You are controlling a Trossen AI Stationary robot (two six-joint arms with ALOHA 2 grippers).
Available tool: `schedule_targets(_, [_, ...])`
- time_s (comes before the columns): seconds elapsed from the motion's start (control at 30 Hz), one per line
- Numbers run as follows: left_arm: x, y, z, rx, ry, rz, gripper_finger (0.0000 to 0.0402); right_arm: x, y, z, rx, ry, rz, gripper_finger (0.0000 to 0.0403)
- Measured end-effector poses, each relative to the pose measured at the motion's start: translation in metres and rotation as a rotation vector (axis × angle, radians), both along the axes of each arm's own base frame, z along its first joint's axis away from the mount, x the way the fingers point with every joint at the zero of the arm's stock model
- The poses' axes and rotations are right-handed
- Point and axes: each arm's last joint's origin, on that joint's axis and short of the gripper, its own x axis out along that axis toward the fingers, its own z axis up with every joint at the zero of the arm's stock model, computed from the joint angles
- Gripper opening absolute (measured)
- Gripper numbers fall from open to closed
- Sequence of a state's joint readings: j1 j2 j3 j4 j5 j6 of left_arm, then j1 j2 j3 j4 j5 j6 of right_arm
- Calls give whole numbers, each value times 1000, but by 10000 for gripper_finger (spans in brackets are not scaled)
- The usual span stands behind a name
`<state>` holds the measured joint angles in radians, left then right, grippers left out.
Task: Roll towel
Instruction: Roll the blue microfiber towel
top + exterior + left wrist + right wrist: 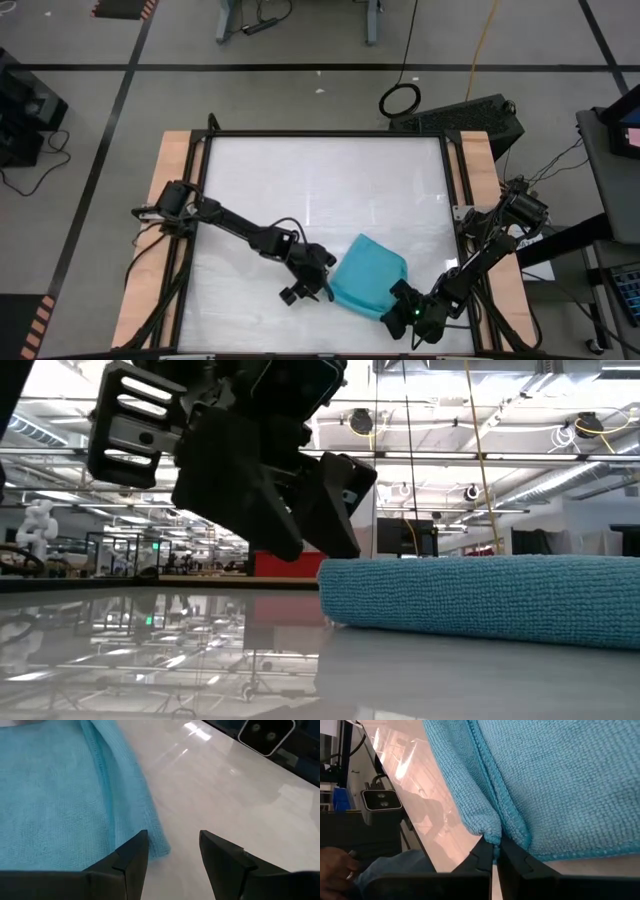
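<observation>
The turquoise towel [368, 276] lies folded on the white table near its front edge, and shows as a low thick band in the low view [480, 600]. My left gripper [318, 285] stands open at the towel's left end [330, 590], slanting down. In the left wrist view one finger [135, 855] is at the towel's corner [159, 846] and the other is over bare table. My right gripper [400, 303] is shut on the towel's near right corner. My left gripper: I cannot tell whether its finger by the corner touches the cloth. My right gripper pinches the towel's hemmed corner [492, 837] between its two fingertips, where a folded layer and a hemmed edge meet. The fingers slant down from the table's near right. The rest of the towel lies on the table.
A black frame [325, 133] and wooden side strips [170, 200] border the white tabletop. A small camera [265, 734] sits at the table's edge. Bare tabletop stretches behind the towel toward the far edge.
</observation>
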<state>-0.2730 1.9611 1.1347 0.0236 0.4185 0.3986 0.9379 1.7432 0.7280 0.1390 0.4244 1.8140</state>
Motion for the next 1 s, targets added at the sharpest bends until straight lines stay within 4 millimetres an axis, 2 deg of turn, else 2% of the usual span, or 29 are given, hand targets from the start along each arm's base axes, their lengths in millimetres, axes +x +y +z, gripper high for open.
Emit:
schedule_targets(0.13, [0, 0, 3, -21, 11, 11, 182, 0, 0, 0, 4, 2, -4, 2])
schedule_targets(0.37, [-6, -13, 6, -88, 34, -67, 182, 0, 0, 0, 8, 3, -7, 2])
schedule_targets(0.47, [-6, -16, 2, -91, 44, -77, 182, 0, 0, 0, 10, 3, -10, 2])
schedule_targets(1.0, [6, 7, -13, -12, 0, 9, 182, 0, 0, 0, 16, 0, -9, 2])
